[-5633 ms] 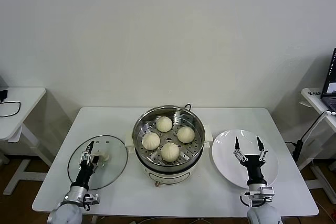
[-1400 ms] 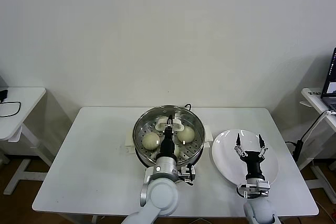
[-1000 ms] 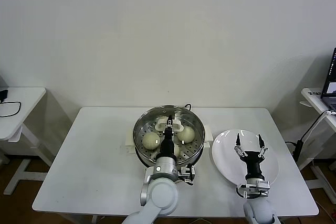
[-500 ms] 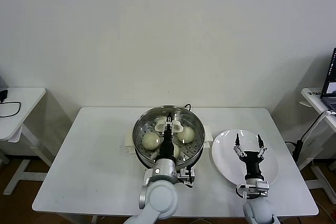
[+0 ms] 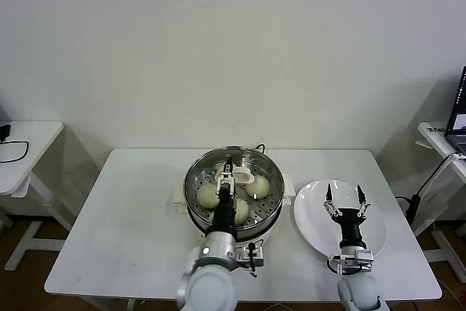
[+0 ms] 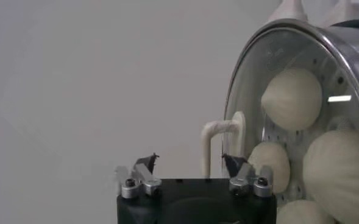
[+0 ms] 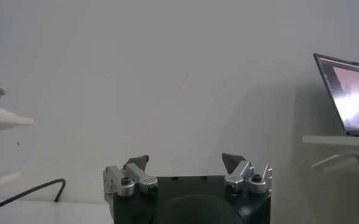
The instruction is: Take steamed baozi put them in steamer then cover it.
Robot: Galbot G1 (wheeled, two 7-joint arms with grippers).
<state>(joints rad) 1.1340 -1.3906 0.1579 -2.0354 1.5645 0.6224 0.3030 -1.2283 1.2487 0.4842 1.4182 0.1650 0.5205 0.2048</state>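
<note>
Head view: a white worktop point(image 5: 131, 202) carries, at its centre, the steamer point(image 5: 233, 193), a shiny steel pot. The cover point(image 5: 234, 180), a clear glass lid, sits on it, with the steamed baozi point(image 5: 209, 195) visible through the glass. The left claw point(image 5: 225, 168) hangs over the cover's cream handle point(image 5: 242, 175), its arm hiding part of the buns. In the left wrist view its fingers point(image 6: 144, 165) stand wide apart, gripping nothing. To the right, the right claw point(image 5: 343, 196) hovers spread wide above a white plate point(image 5: 313, 213), partly hidden beneath it.
</note>
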